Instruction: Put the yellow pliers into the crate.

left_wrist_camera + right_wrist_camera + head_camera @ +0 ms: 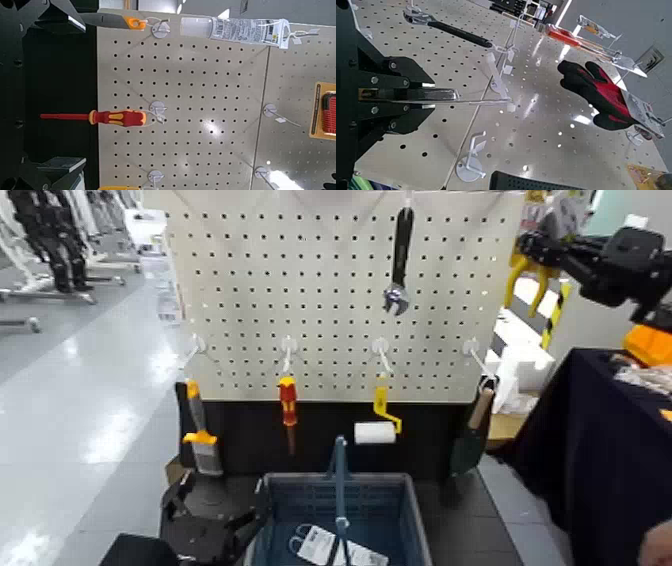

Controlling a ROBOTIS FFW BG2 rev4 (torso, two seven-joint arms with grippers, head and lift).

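The pliers (527, 278) are high up at 2 o'clock, right under the right tool (537, 246); they hang well apart from the crate (411, 512), which sits low at 6 o'clock. That tool is shut and has them. The step looks like the pick or the first lift; next, carry them down over the crate and let go. The left tool (213, 528) waits open at 7 o'clock, beside the crate.
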